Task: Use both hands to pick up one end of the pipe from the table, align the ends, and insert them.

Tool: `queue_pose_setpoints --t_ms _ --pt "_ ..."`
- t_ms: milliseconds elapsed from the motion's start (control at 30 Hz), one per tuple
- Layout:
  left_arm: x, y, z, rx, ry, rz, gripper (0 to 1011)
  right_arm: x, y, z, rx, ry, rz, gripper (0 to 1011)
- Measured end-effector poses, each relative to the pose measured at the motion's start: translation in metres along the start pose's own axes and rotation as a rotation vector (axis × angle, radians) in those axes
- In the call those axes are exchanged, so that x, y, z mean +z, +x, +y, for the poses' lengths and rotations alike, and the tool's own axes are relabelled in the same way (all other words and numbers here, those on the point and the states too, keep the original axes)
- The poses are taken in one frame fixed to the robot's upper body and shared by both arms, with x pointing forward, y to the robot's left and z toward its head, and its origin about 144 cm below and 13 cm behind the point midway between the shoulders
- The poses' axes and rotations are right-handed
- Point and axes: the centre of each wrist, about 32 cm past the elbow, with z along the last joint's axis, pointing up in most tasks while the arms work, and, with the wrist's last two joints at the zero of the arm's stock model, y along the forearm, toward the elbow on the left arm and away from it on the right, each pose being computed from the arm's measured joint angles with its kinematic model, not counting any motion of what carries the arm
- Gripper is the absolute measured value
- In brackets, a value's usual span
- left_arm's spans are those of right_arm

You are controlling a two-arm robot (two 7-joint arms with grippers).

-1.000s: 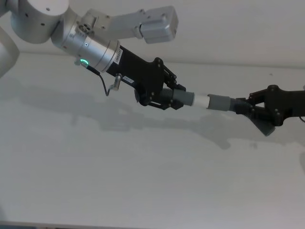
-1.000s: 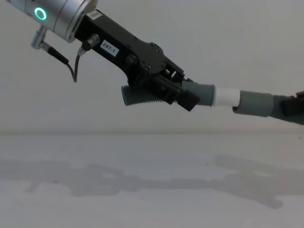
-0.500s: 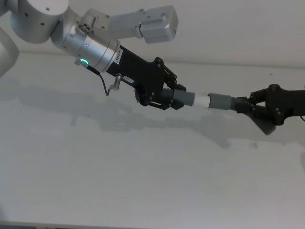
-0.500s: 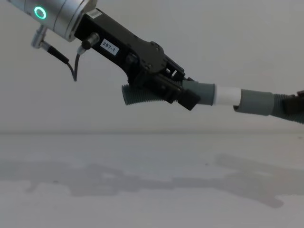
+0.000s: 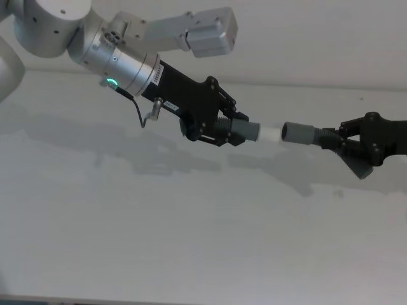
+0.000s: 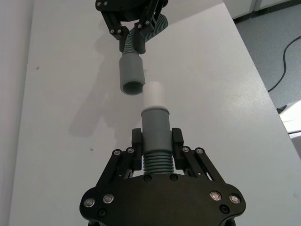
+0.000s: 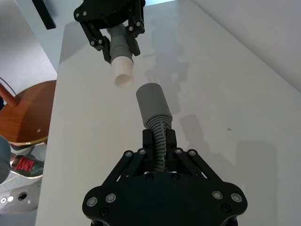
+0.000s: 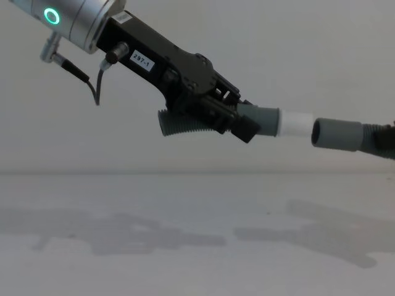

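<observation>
The right gripper [image 8: 391, 137] (chest view) is cut off at the edge.

A round brown wooden stool seat [image 7: 26, 110] stands on the floor beside the tabletop's edge. Below it lie a red-and-grey shoe [image 7: 21, 165] and a flat grey box with small round sockets [image 7: 16, 197]. On grey carpeted floor [image 6: 275, 42] past the tabletop's other edge, a thin black cable [image 6: 286, 56] curves.
</observation>
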Motion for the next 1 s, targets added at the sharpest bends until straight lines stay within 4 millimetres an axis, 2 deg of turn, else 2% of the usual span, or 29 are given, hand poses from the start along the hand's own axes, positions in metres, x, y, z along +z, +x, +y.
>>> queue_pose_setpoints --t_ms 1000 --pt "0.0056 -0.0055 0.0046 0.069 0.073 0.014 354 -0.003 -0.0013 -0.0017 -0.013 -0.013 0.003 155"
